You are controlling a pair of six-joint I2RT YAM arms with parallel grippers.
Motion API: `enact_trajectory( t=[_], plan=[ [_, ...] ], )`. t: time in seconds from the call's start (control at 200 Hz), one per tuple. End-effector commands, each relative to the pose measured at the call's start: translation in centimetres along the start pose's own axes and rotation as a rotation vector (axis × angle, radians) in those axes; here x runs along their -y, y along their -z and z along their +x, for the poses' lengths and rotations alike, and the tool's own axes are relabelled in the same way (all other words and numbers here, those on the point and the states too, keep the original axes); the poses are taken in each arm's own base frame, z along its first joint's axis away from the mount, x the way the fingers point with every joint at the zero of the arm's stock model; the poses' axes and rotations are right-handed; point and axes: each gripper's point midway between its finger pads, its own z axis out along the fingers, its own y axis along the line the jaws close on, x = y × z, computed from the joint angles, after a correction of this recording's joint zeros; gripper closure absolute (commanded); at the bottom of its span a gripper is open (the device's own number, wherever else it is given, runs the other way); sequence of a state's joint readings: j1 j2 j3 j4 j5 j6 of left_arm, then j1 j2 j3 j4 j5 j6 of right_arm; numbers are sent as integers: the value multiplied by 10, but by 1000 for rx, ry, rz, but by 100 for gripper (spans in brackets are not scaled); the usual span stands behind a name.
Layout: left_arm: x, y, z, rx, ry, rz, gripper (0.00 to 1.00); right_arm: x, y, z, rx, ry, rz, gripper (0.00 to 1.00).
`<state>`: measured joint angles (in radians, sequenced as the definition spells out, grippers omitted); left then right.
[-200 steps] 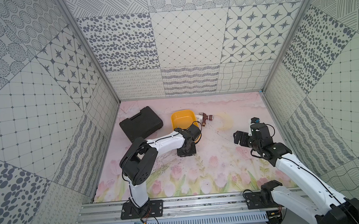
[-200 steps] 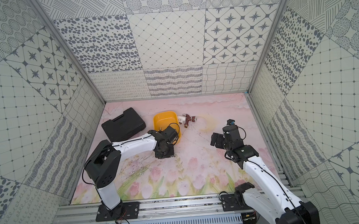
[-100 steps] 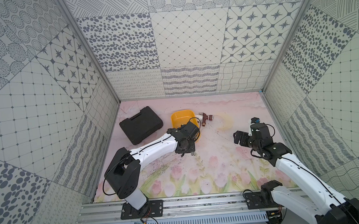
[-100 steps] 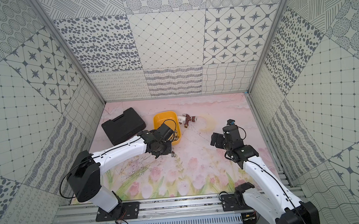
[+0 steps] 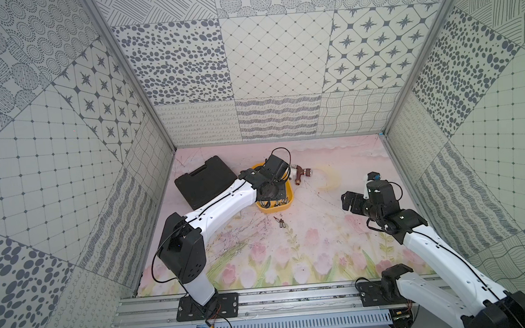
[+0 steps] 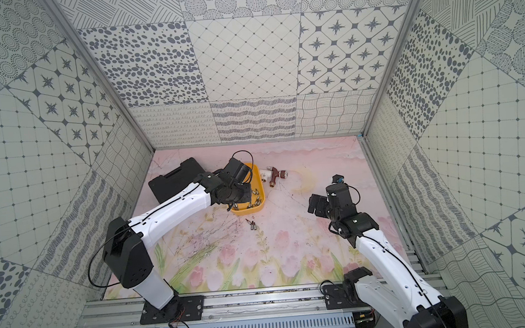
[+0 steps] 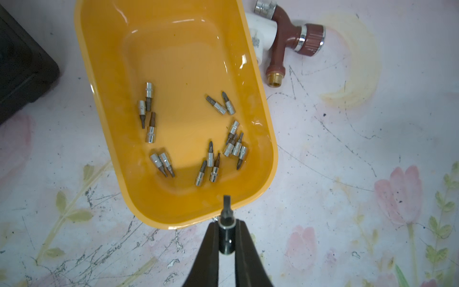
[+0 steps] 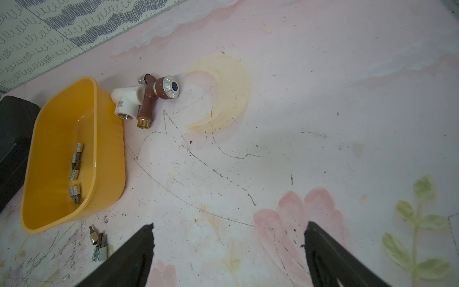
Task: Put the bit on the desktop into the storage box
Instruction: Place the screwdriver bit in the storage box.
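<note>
Your left pincer (image 7: 226, 225) is clamped almost shut on a screwdriver bit (image 7: 226, 206), its tip over the yellow storage box (image 7: 173, 62) rim, likely to drop it inside. A few bits (image 8: 96, 244) lie on the counter (image 8: 273, 149) just beside the box. Your right pincer (image 8: 229, 223) hangs wide open and empty.

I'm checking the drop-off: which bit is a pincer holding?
The dark-tipped bit in the left pincer, poised at the storage box rim. All other bits lie loose, most inside the box, a few on the desktop.
</note>
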<state>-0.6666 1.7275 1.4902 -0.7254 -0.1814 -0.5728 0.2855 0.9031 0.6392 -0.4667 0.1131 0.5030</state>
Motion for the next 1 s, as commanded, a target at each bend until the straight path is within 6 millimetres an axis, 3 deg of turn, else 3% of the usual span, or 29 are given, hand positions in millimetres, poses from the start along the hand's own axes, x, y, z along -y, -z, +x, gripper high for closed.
enact_trajectory(
  t=[0.0,0.17,0.55,0.995],
  plan=[
    [-6,-10,-23,11,-69,1,96,-3,4,-10,46,-17,-20,3],
    [-17,-34,-36,-4,-55,-11,97,-3,4,-11,47,-16,-20,3],
    [-37,-90,-44,-49,-63,-76,99,-5,4,-12,44,-18,-24,3],
    [-56,-136,-37,-140,-67,-128,100,-5,4,-12,41,-19,-25,3]
  ],
)
